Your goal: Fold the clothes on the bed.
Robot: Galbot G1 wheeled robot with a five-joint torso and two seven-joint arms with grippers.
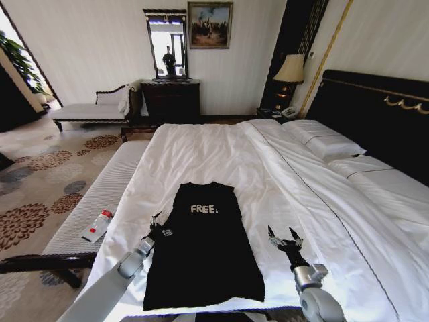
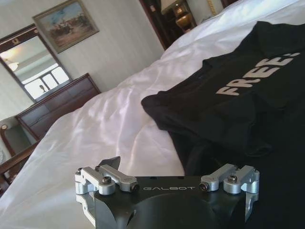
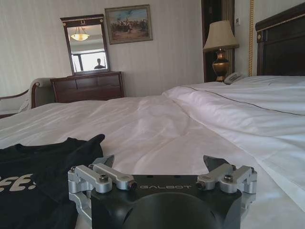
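The clothes are one black T-shirt (image 1: 201, 251) with white "FREE" lettering, lying flat as a long narrow rectangle near the foot of the bed (image 1: 201, 151), collar end toward the far side. My left gripper (image 1: 158, 225) hovers at the shirt's left edge, open, one finger over white sheet and the other over black fabric (image 2: 248, 109). In the left wrist view the left gripper (image 2: 167, 164) holds nothing. My right gripper (image 1: 285, 236) is open above bare sheet, a short way right of the shirt. In the right wrist view the right gripper (image 3: 159, 162) is empty, with the shirt (image 3: 38, 167) off to one side.
A striped white bench (image 1: 107, 184) runs along the bed's left side with a small bottle (image 1: 98, 225) on it. Pillows (image 1: 325, 142) and a dark headboard (image 1: 382, 111) are on the right. A dresser (image 1: 171, 100), chaise (image 1: 90, 111) and lamp (image 1: 290, 70) line the far wall.
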